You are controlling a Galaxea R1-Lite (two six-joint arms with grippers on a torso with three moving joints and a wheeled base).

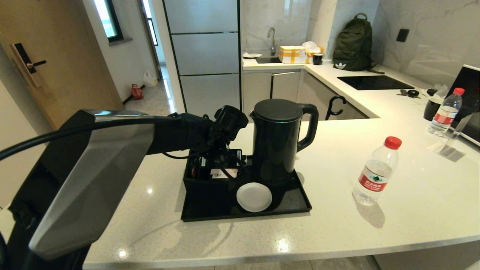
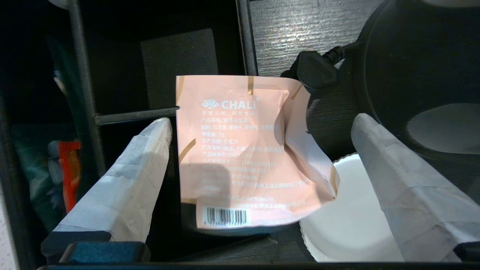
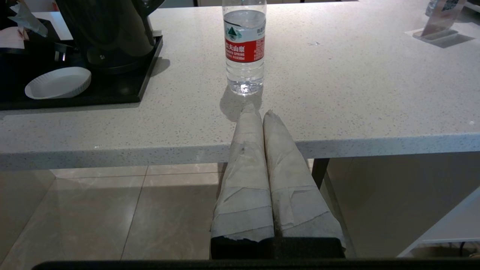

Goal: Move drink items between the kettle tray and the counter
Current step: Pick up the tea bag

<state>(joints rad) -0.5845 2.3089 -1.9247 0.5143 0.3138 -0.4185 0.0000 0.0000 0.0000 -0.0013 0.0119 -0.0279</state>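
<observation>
Tea sachet point(image 2: 243, 150) stood propped in black compartmented box point(image 1: 202, 182) on kettle tray point(image 1: 296, 204), left of kettle point(image 1: 279, 140). Left gripper point(image 2: 258, 168) jaws wide apart, straddling it. Judgement: centre, close on side edges. Right gripper point(image 3: 258, 112) jaws together, parked at worktop point(image 3: 337, 93) edge.

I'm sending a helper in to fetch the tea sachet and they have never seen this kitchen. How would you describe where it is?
Find the tall black kettle on the black tray on the white counter. Beside it on the tray is a black compartmented box, where the robot's open left gripper is. The sachet sticks up there: flat, pale pink, printed CHALI, unlike the white paper dish.
</observation>
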